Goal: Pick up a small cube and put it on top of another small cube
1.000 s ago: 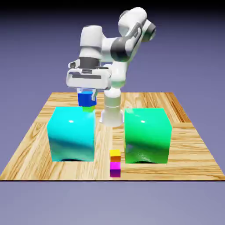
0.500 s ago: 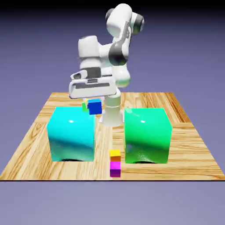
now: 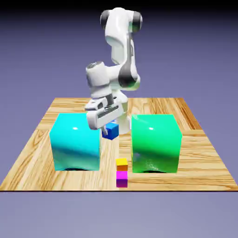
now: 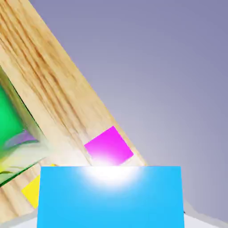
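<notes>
- While my end effector (image 3: 109, 129) is clamped on the blue cube (image 3: 111, 131), it hangs between the cyan block (image 3: 76, 142) and green block (image 3: 155, 143), above and behind the yellow cube (image 3: 122, 162).
- It looks light, rigid and glossy, so probably slippery; flat opposite faces suit the grip.
- No writing shows anywhere.

blue cube (image 3: 111, 130) aloft, yellow-topped cube (image 3: 122, 163) tabled

Bench (image 3: 195, 153): two big blocks side by side, one (image 3: 76, 142) at 9 o'clock, the other (image 3: 155, 143) at 3 o'clock. Between them, raised off the bench, the small cube (image 3: 111, 130) sat in the gripper (image 3: 108, 126). At 6 o'clock, before the gap, another small cube (image 3: 122, 163) lay behind the front cube (image 3: 122, 178), nearest the bench edge.
</notes>
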